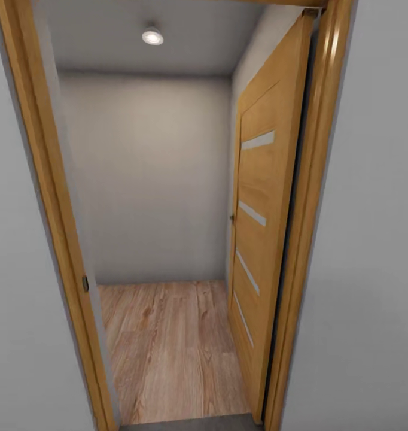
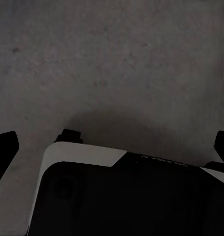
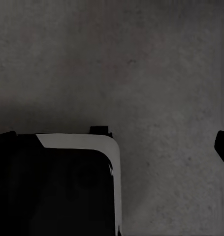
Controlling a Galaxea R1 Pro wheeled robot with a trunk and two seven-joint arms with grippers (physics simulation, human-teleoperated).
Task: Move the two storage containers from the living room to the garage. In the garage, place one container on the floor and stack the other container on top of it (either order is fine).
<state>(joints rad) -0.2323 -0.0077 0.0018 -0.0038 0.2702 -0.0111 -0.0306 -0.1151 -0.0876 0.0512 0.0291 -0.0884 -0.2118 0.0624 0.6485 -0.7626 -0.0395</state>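
Observation:
The two storage containers are out of view. My left gripper point(image 2: 112, 146) hangs open over the dark grey concrete floor point(image 2: 112, 64), with one black fingertip point(image 2: 4, 147) at each side of the left wrist view and nothing between them. My right gripper point(image 3: 114, 142) is also open and empty above the same rough floor point(image 3: 156, 73); one of its fingertips point(image 3: 223, 146) shows at the frame edge. A strip of that dark floor point(image 1: 192, 424) lies at the foot of a doorway in the head view.
A wooden door frame point(image 1: 48, 209) stands close ahead between grey walls. Its slatted wooden door point(image 1: 264, 239) is swung open inward at the right. Beyond are a light wood plank floor point(image 1: 168, 359), a grey back wall point(image 1: 150, 179) and a ceiling light point(image 1: 152, 36). My black-and-white base point(image 2: 121, 196) sits below both grippers.

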